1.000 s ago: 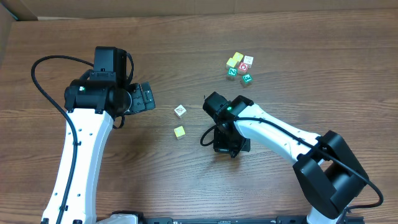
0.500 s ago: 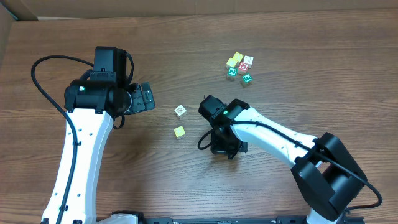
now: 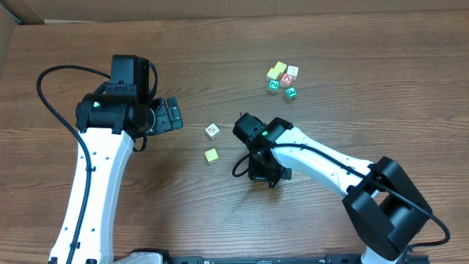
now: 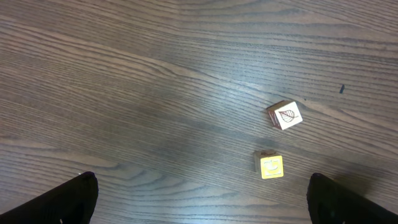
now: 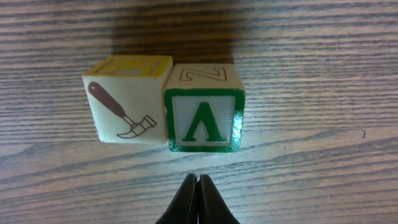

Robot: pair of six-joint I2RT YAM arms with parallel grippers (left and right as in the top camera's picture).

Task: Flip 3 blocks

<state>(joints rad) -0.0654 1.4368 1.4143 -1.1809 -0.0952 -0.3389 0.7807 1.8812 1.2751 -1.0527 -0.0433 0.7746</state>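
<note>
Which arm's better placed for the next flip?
Right. Its shut jaws sit just short of the green-letter block and hammer block; the left's open jaws are well clear of the leaf block.

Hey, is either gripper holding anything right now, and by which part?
Nothing is held. The left gripper is open and empty. The right gripper is shut on nothing, just short of the hammer block and green-lettered block.

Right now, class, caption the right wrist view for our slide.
Shut right gripper points at the green-letter block, which sits touching the hammer block.
</note>
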